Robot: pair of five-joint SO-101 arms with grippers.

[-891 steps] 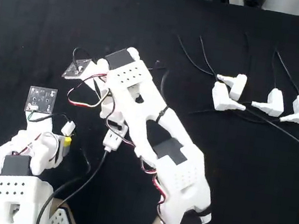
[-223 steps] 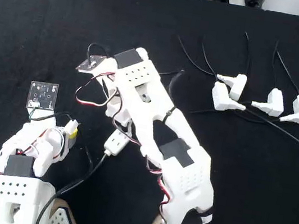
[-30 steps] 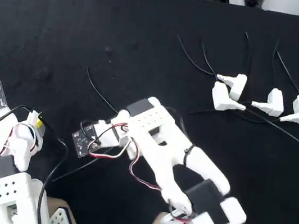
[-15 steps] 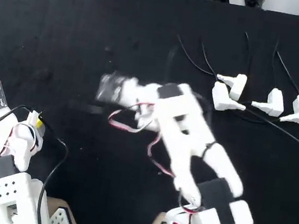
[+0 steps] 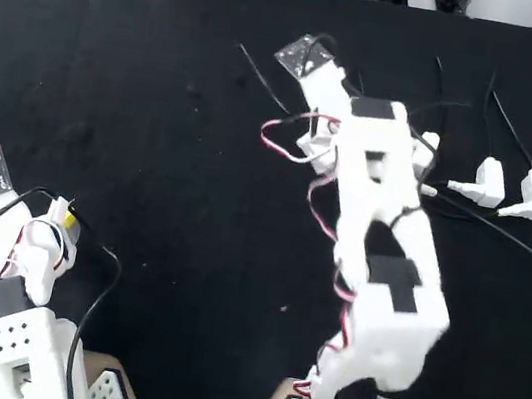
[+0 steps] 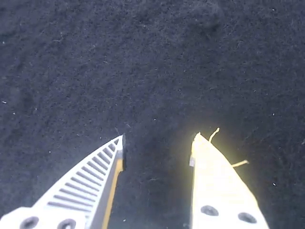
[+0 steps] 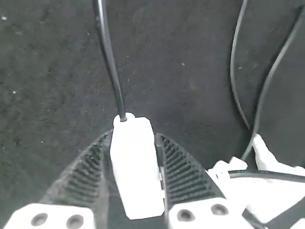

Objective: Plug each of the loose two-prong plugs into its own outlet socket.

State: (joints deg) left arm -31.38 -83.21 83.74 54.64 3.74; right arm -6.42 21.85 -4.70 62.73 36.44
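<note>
Here, right jaws clamped on corded outlet socket [image 7: 136, 167], plugs [image 5: 491, 182] nearby

I see my right gripper [image 7: 133, 135] clasping a corded connector [image 7: 136, 171] far across the table [image 5: 112, 84], just left of the loose plugs [image 5: 491, 183], with my left gripper [image 6: 158, 139] at the near-left corner.

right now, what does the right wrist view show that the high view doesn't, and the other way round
Right wrist view: the right gripper shut on a white block, its fingers pressed against both sides.
High view: the left arm at the table's near left corner, and two white plugs lying apart from the right arm, on its right.
Both: the black table, thin black cords, and more plugs close to the right gripper.
</note>
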